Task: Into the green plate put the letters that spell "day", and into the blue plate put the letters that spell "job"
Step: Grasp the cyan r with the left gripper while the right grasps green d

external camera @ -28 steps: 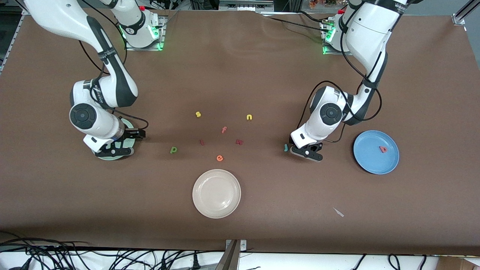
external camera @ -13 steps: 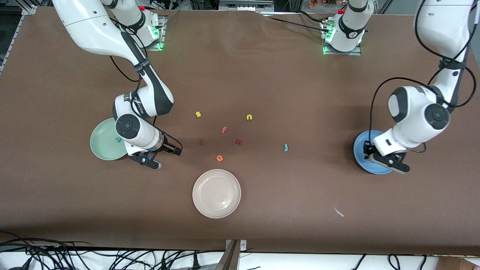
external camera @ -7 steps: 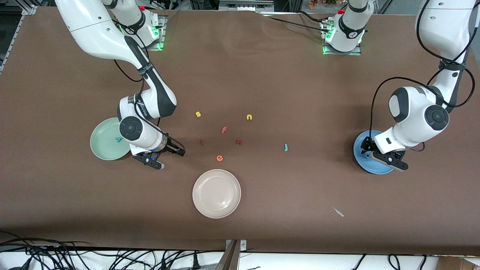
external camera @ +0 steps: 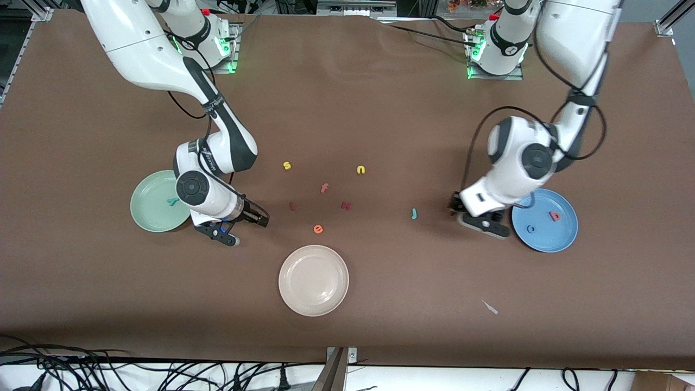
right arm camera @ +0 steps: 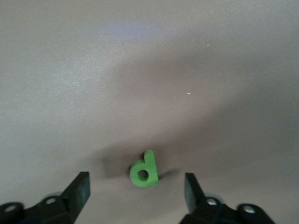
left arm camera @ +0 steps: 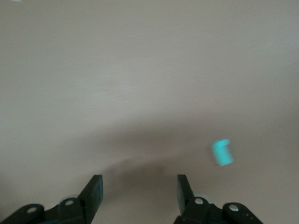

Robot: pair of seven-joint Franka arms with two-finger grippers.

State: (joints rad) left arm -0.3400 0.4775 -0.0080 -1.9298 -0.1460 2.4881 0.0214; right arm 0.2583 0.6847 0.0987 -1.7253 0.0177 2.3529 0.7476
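My right gripper (external camera: 239, 225) is low over the table beside the green plate (external camera: 147, 215). In the right wrist view it (right arm camera: 135, 182) stands open, with the green "d" (right arm camera: 144, 170) lying flat between its fingers and touching neither. A teal "y" (external camera: 172, 201) lies in the green plate. The blue plate (external camera: 548, 239) holds a red "b" (external camera: 554, 216) and a blue "o" (external camera: 531, 228). Between that plate and the teal "j" (external camera: 414, 213), my left gripper (external camera: 473, 215) hangs over bare table. It (left arm camera: 139, 183) is open and empty, with the "j" (left arm camera: 222, 152) off to one side.
A cream plate (external camera: 313, 279) sits nearer the front camera, mid-table. Loose letters lie in the middle: yellow "s" (external camera: 287, 165), yellow "n" (external camera: 361, 170), pink "f" (external camera: 324, 188), orange "e" (external camera: 318, 229) and two dark red pieces (external camera: 346, 205). A small scrap (external camera: 490, 307) lies toward the front edge.
My left gripper opened over the blue plate, left the blue "o" there, and swung toward the "j". My right gripper edged a little toward mid-table over the "d".
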